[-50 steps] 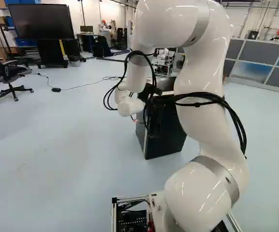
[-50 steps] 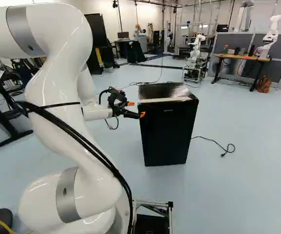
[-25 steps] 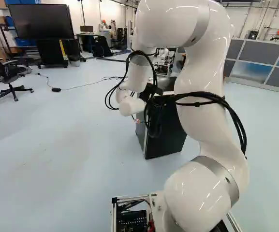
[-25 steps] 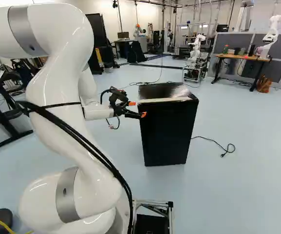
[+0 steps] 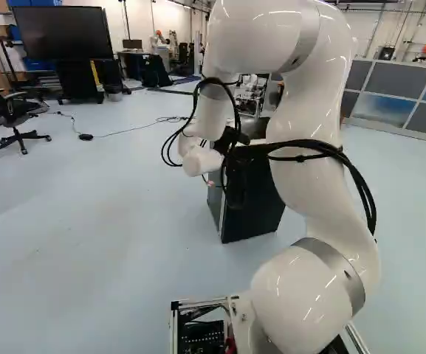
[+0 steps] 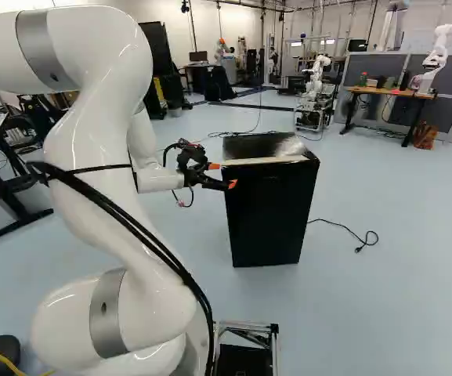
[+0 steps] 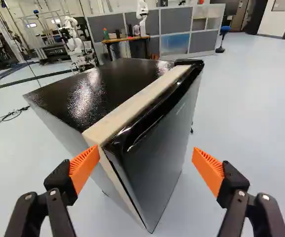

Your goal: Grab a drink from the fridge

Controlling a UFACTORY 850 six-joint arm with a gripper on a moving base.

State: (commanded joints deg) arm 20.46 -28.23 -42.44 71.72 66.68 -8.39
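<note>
Glossy white rounded arm (image 6: 92, 141) with grey bands (image 6: 110, 313); black cables (image 5: 331, 150) loop behind the hand (image 6: 222, 175), whose black fingers (image 7: 57, 212) bear round screws (image 7: 52, 192) and ribbed orange pads (image 7: 84, 165).

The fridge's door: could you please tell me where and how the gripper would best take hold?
Probably by the near top corner of the door, coming from the end away from the black cap, which looks like a hinge. The rounded lip there stands proud of the pale strip, and the open gripper faces that corner.
</note>
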